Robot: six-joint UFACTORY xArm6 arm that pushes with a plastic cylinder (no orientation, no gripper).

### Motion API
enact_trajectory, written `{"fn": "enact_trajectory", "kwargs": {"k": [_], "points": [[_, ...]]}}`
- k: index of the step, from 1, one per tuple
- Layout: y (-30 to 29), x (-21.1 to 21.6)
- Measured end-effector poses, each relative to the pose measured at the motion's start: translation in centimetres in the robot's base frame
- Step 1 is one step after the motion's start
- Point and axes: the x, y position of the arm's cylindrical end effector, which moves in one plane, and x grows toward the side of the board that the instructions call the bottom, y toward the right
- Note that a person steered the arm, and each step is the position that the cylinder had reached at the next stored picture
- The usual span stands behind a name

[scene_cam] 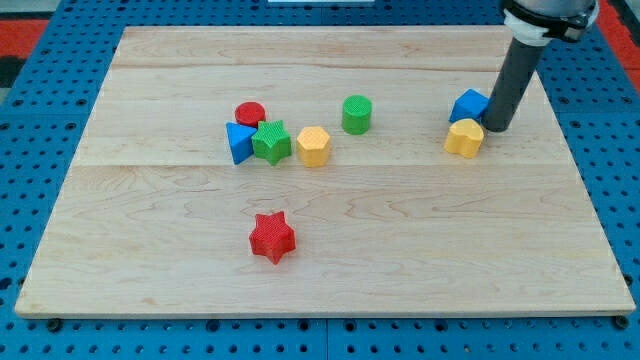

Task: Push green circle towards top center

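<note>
Resting at the view's right, my tip [496, 128] sits on the wooden board [330, 250], touching or just beside the blue cube [468, 104] on its right and just above-right of the yellow heart-like block [463, 138]. No claw on this rig, only the straight dark rod, so there is nothing to spread or pinch.

Green circle [356, 114], a short upright cylinder, stands near the board's middle, a bit above centre and slightly toward the view's right. It is free on all sides, apart from every other block. My tip is well apart from it, off to its right, with the blue cube and the yellow heart-like block between.

Cluster to the left of the green circle: yellow hexagon [313, 146] near its lower left, then green star [271, 141] touching or just beside the hexagon, blue triangle [239, 141] against the star's left, red circle [250, 114] just above the star and triangle.

Red star [271, 237] lies alone toward the view's bottom, below the cluster, well apart from everything.

Blue cube and yellow heart-like block touch or nearly touch each other. Blue pegboard [40, 110] surrounds the board.
</note>
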Motion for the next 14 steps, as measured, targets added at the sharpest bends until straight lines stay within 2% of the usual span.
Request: {"fn": "enact_trajectory", "kwargs": {"k": [2, 3, 4, 5, 6, 7, 8, 9, 11, 13, 14], "points": [[-0.7, -2.0], [5.2, 0.1], [9.1, 5.2], [5.1, 15.0], [-2.5, 15.7], [-7.7, 9.8], [-10.4, 4.6], [-15.8, 3.0], [-16.6, 0.8], [-17.9, -6.5], [-18.1, -7.4]]}}
